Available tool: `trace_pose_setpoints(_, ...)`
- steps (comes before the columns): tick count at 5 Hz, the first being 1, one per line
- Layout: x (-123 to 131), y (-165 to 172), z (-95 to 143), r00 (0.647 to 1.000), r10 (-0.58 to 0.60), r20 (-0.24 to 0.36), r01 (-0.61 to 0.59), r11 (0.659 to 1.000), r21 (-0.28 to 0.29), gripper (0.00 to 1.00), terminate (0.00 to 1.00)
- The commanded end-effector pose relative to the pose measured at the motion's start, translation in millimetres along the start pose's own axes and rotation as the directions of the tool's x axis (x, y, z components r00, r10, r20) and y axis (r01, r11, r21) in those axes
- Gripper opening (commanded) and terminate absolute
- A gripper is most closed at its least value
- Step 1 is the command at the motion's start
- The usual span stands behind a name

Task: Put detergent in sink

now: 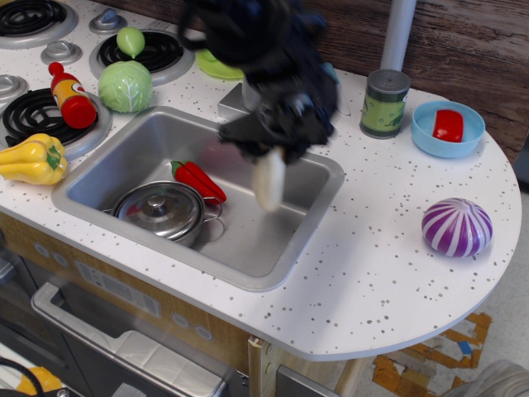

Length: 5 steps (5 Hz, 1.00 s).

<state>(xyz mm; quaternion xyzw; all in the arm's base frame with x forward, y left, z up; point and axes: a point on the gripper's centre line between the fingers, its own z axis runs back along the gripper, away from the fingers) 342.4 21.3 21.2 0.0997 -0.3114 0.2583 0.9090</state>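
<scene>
My black gripper (277, 141) is shut on the cream-white detergent bottle (269, 182), which hangs below it over the right part of the steel sink (124, 153), above its floor. The arm covers the faucet. The bottle looks blurred from motion. The sink holds a lidded steel pot (161, 209) at the front left and a red pepper (198, 180) beside it.
On the left stand a ketchup bottle (71, 97), a cabbage (126, 86), a yellow pepper (33, 160) and a small green fruit (131, 40) on the burners. On the right are a green can (384, 103), a blue bowl (447, 128) and a purple striped onion (456, 227).
</scene>
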Motion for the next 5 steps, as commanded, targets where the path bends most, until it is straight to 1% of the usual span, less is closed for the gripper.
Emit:
trace_pose_setpoints(1,-20.6,-5.7,-10.5,0.994,-0.016,0.112,0.018,1.000,-0.012,1.00,0.00)
trace_pose_setpoints(4,-20.6,-5.7,-10.5,0.994,-0.016,0.112,0.018,1.000,-0.012,1.00,0.00)
trace_pose_setpoints(5,-20.6,-5.7,-10.5,0.994,-0.016,0.112,0.018,1.000,-0.012,1.00,1.00)
